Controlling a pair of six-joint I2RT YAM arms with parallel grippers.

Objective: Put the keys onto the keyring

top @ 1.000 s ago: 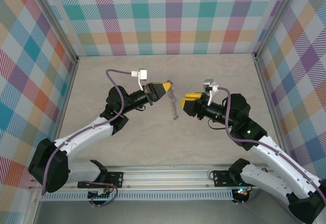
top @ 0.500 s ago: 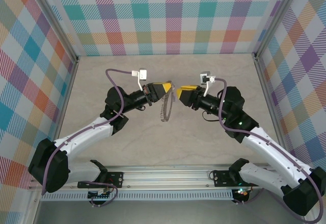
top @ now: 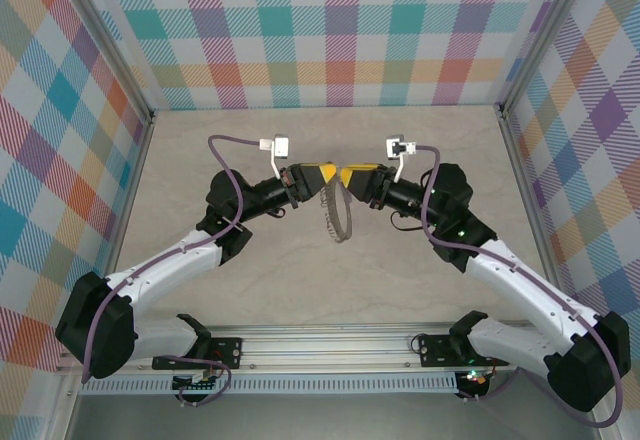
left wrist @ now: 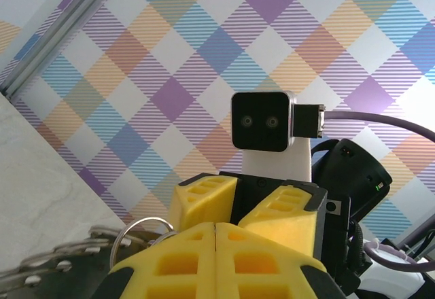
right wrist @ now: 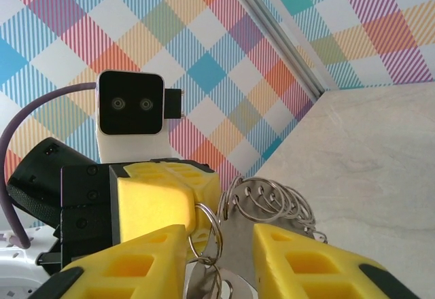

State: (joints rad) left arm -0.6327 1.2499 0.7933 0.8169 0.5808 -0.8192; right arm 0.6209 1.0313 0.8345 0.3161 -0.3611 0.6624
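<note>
As left claw (top: 332,175) pinches, thin silvery keyring (top: 342,220), wire-looped rim

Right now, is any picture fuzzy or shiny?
Top external view: even light, sharp, with only faint soft shadows on the table. Left wrist view: the keyring low in the corner looks fuzzy, while the checked wall is crisp. Right wrist view: the keyring's wire loops are sharp and carry small bright glints.
</note>
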